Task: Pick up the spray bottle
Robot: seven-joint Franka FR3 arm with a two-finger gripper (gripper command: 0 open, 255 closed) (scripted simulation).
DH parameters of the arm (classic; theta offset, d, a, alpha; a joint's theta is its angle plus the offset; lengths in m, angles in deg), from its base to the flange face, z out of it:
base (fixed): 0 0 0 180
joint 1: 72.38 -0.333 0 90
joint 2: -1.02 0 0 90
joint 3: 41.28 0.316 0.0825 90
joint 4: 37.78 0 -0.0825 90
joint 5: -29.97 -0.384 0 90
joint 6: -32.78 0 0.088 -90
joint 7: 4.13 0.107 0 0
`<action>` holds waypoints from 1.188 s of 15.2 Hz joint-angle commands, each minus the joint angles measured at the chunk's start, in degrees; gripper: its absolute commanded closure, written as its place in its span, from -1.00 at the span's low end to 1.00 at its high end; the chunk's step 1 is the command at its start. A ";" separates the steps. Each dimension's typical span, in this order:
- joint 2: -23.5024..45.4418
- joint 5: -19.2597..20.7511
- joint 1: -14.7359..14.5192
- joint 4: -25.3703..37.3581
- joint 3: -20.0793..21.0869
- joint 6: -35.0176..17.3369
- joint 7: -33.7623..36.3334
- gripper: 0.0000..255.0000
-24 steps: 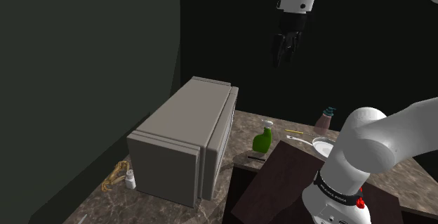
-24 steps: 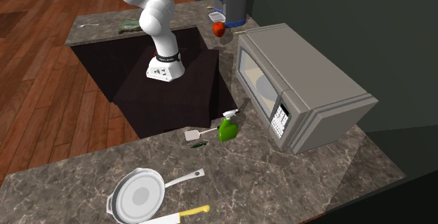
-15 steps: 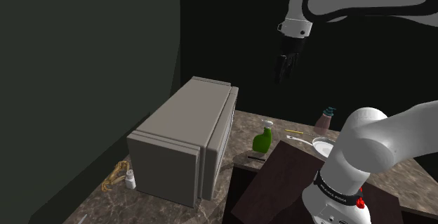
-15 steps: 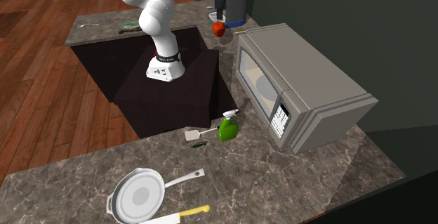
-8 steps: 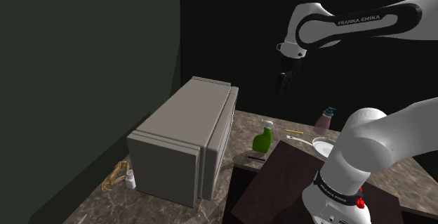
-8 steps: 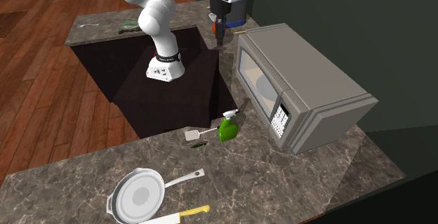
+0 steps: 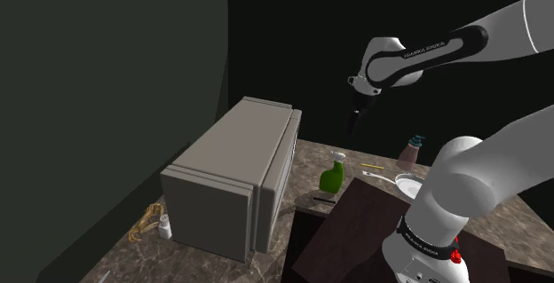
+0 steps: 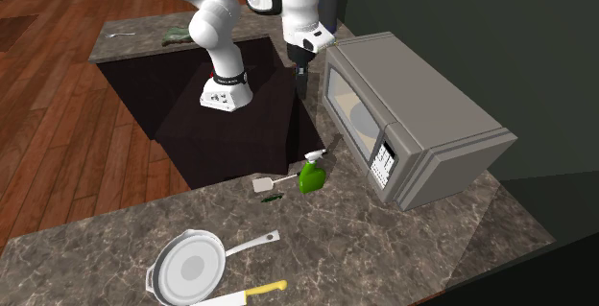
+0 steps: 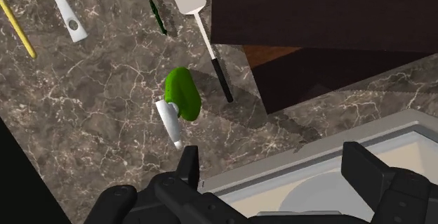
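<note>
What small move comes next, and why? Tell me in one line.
Probably shift the open gripper sideways, off the microwave, until the green spray bottle is centred between its fingers. In the wrist view the bottle stands on the counter outside the fingers, beyond one of them, and the shoulder view shows the gripper well above it.

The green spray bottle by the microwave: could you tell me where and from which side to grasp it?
Likely its green body, just under the pale trigger head, from above: the spray bottle stands upright on the counter.
</note>
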 commanded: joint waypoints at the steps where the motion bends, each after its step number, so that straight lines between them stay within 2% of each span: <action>1: 4.61 -0.04 -0.87 0.04 -3.55 -5.03 -3.47 -1.00; 4: 11.83 -2.07 -3.25 0.82 -9.04 -11.77 -9.44 -1.00; 7: 20.30 -7.99 -7.52 2.42 -15.22 -18.24 -17.77 -1.00; 9: 27.03 -16.00 -11.53 4.00 -19.53 -21.98 -26.02 -1.00; 11: 35.25 -29.15 -14.68 6.31 -21.99 -24.32 -37.81 -1.00; 12: 39.65 -36.67 -14.60 7.85 -21.41 -24.63 -44.31 -1.00; 13: 43.67 -43.17 -12.93 9.57 -19.42 -24.58 -50.02 -1.00; 14: 46.94 -47.78 -9.55 11.30 -15.98 -24.58 -54.33 -1.00; 15: 47.17 -47.94 -8.51 11.49 -14.98 -24.69 -54.58 -1.00; 18: 50.06 -52.43 -6.11 12.09 -11.81 -25.92 -57.91 -1.00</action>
